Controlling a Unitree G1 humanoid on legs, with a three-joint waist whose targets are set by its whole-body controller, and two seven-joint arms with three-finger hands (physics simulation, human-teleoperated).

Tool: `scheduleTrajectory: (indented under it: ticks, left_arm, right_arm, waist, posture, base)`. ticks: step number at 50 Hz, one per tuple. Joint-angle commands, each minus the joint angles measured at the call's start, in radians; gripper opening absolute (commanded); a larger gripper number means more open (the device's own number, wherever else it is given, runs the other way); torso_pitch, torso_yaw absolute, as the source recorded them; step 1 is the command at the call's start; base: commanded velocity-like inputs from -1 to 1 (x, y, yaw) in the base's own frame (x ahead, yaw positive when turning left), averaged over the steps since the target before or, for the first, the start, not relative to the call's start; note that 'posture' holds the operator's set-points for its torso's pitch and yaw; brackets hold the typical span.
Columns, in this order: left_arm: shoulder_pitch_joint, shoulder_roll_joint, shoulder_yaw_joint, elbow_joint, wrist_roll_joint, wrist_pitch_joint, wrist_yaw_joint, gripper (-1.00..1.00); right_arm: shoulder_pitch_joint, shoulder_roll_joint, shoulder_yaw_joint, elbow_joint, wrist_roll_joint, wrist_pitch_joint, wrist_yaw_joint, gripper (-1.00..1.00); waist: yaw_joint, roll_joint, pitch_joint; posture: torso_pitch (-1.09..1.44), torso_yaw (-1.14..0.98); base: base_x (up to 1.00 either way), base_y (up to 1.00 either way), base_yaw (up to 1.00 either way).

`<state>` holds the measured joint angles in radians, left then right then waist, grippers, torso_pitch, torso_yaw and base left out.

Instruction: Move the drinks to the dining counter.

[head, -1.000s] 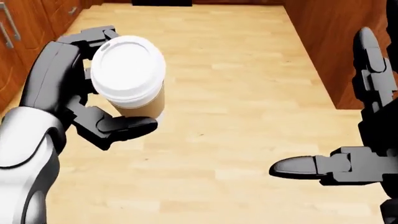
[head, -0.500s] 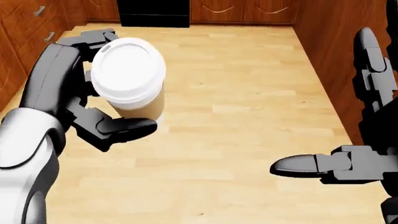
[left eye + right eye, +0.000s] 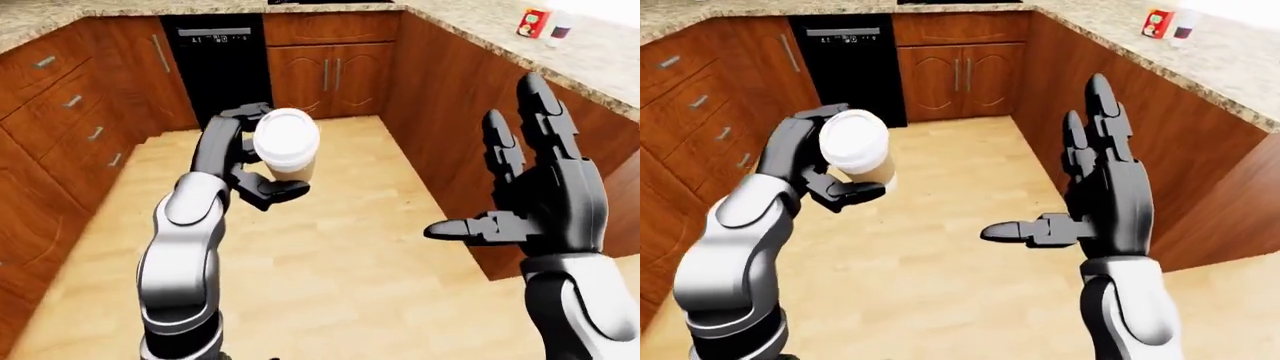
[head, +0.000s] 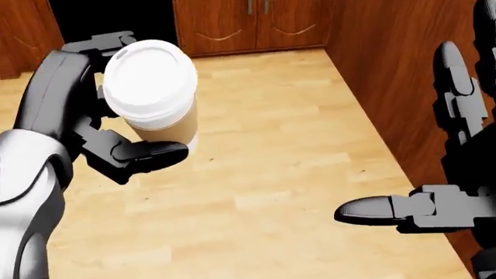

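Along the left edge of the left-eye view runs a bank of wooden drawers (image 3: 70,105) with metal handles, and at upper left centre a black dishwasher (image 3: 205,64) sits under the stone countertop. Just right of it are two cabinet doors (image 3: 330,75).

Left of centre, the left hand (image 3: 240,157) is raised over the plank floor (image 3: 330,247), its dark fingers (image 4: 143,154) wrapped round a paper coffee cup (image 3: 287,150) with a white lid. The cup stands upright in the grip, the thumb crossing under its tan wall; in the head view it fills the upper left.

At right, the right hand (image 3: 1095,202) is spread wide and holds nothing, two fingers pointing up and the thumb (image 4: 372,209) stretched leftward.

In the upper right corner, on the speckled dining counter (image 3: 600,60) above a wooden panel, stand a small red carton (image 3: 531,22) and, just beside it, a pale cup (image 3: 561,26), too small to make out further.
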<state>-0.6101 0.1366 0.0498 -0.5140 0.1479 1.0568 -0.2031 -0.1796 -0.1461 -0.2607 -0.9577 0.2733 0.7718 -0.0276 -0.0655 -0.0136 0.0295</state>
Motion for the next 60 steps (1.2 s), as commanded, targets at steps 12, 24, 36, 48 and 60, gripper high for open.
scheduleTrajectory:
  ticks: [12, 24, 36, 48, 60]
  left_arm:
    - [-0.022, 0.012, 0.007, -0.047, -0.007, -0.034, 0.007, -1.0]
    - [-0.035, 0.017, 0.007, -0.05, -0.007, -0.024, 0.005, -1.0]
    - [-0.033, 0.015, 0.002, -0.046, -0.002, -0.029, 0.002, -1.0]
    - [-0.067, 0.018, 0.002, -0.067, 0.005, 0.013, -0.005, -1.0]
    - [-0.195, 0.041, 0.001, -0.044, 0.004, 0.087, -0.015, -1.0]
  right_arm:
    - [-0.013, 0.0, 0.0, -0.024, 0.0, -0.015, -0.002, 1.0]
    - [-0.023, -0.005, -0.016, -0.04, 0.018, 0.005, -0.012, 1.0]
    - [-0.019, -0.011, -0.024, -0.034, 0.027, 0.0, -0.016, 1.0]
    - [-0.044, -0.031, -0.046, -0.022, 0.002, -0.011, -0.046, 1.0]
    - [-0.103, -0.076, -0.097, -0.053, 0.062, 0.056, -0.081, 1.0]
  waist:
    - [0.062, 0.073, -0.018]
    - [0.025, -0.006, -0.009]
    - [0.058, 0.097, -0.017]
    - [0.079, -0.048, -0.037]
    - [0.051, -0.023, -0.005]
  posture:
    - [0.0, 0.0]
    - [0.0, 0.0]
    - [0.0, 0.0]
    - [0.0, 0.0]
    - [0.0, 0.0]
  base:
    - [0.18, 0.0, -1.0]
    - [0.18, 0.0, -1.0]
    - [0.18, 0.0, -1.0]
    - [0.22, -0.01, -0.67]
    - [0.89, 0.37, 0.0]
